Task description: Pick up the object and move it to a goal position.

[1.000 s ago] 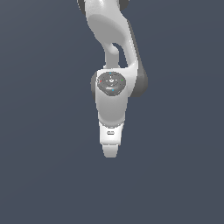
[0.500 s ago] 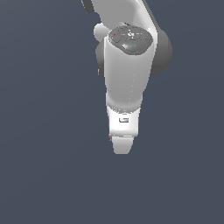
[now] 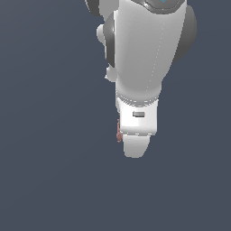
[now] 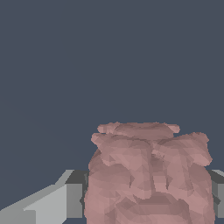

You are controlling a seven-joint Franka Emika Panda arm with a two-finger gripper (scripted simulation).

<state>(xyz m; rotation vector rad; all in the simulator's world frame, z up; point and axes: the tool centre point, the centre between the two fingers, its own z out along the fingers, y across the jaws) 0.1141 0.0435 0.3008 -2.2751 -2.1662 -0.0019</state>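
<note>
In the wrist view the object (image 4: 146,175), a pinkish-red bumpy lump, fills the space between my two grey fingers (image 4: 65,199), and both pads press against its sides. My gripper (image 4: 146,194) is shut on it. In the exterior view the white hand (image 3: 135,122) and the arm cover nearly all of the object; only a thin pink sliver of the object (image 3: 119,131) shows at the hand's edge on the exterior view's left. One fingertip shows below the hand in that view.
A plain dark grey-blue surface (image 3: 45,158) lies all around in both views. The arm's large white and dark grey links (image 3: 149,45) take up the upper middle of the exterior view.
In the exterior view the arm and hand have grown much larger, coming toward the camera. A pink sliver of the object now shows at the hand's edge.
</note>
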